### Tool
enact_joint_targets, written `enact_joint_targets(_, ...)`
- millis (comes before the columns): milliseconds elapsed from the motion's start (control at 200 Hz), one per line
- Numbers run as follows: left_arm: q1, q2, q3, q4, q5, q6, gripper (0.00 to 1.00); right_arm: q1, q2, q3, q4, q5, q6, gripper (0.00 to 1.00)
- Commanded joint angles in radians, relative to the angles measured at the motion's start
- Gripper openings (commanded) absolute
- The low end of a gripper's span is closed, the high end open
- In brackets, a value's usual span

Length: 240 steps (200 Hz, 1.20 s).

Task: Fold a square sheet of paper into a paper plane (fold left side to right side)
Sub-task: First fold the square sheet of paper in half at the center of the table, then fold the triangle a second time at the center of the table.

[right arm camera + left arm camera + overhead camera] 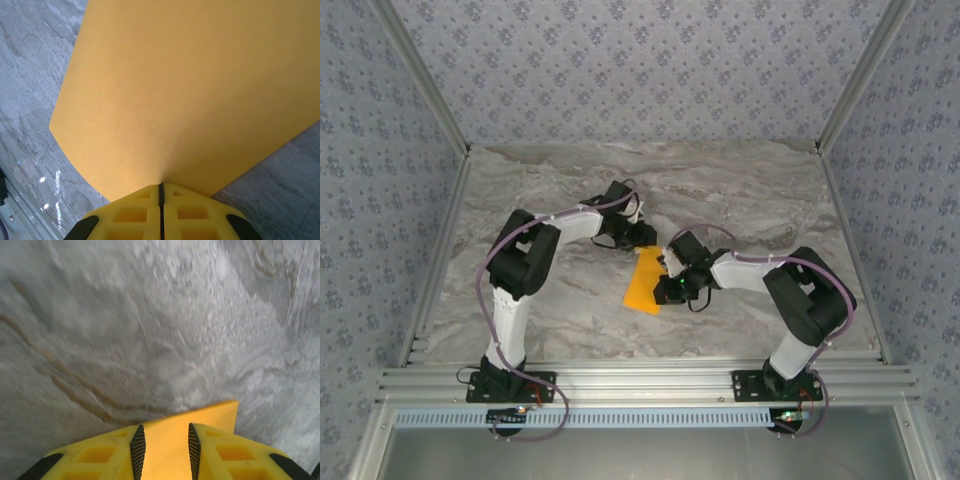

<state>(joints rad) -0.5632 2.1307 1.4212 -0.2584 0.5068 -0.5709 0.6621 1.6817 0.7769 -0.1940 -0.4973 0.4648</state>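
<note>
Right wrist: right claw (161,187) pinches the matte, curving square sheet of paper (190,90), while left claw (163,432) stands parted.

sheet of paper (190,90): plain orange | table (740,190): grey marble veining | walls (620,60): blue-grey floral

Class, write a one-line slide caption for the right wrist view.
Right hand pinching the edge of the orange paper over the marble table.

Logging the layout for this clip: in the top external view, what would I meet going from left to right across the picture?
Left arm's base → square sheet of paper → right arm's base.
</note>
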Motion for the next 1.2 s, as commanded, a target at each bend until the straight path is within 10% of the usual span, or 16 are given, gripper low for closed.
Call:
enact_joint_targets(0, 0.054, 0.051, 0.041, 0.038, -0.139, 0.037, 0.32, -0.013, 0.055, -0.074, -0.202, 0.137, -0.042, 0.09)
enact_joint_targets(535, 0.121, -0.27, -0.174, 0.094, -0.104, 0.034, 0.36, -0.097, -0.047, -0.029, -0.272, 0.098, -0.195, 0.12)
enact_joint_targets(924, -0.062, -0.337, -0.362, 0.237, -0.043, -0.115, 0.35, -0.253, -0.247, -0.061, -0.077, 0.021, -0.103, 0.49)
enact_joint_targets(1194, -0.098, -0.222, -0.314, 0.232, -0.073, -0.129, 0.35, -0.323, -0.198, -0.091, 0.022, -0.102, 0.001, 0.55)
